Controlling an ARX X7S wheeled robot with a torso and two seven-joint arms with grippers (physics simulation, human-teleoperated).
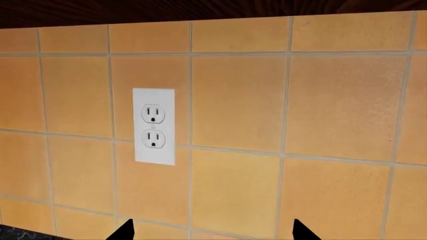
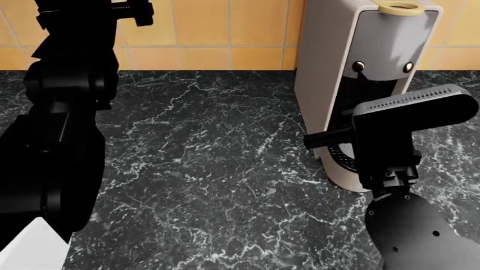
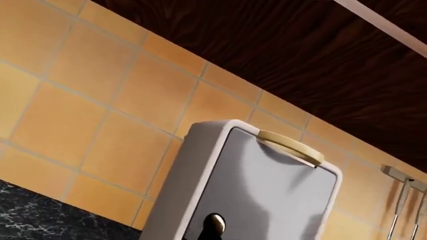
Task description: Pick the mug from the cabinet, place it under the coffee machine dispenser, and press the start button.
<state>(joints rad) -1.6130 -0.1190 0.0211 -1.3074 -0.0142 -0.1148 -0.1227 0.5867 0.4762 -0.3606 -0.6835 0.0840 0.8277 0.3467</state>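
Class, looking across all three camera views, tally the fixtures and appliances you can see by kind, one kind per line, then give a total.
Coffee machine: 1
Round buttons on its front: 2
Wall outlet plate: 1
Total: 4
I can't tell if a mug sits on the drip tray.

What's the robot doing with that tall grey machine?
The robot stands at a dark marble counter. Its right arm reaches in front of the coffee machine, hiding most of the drip tray. I can't tell if a mug sits there. The left tool is open, raised toward the tiled wall by a white outlet.
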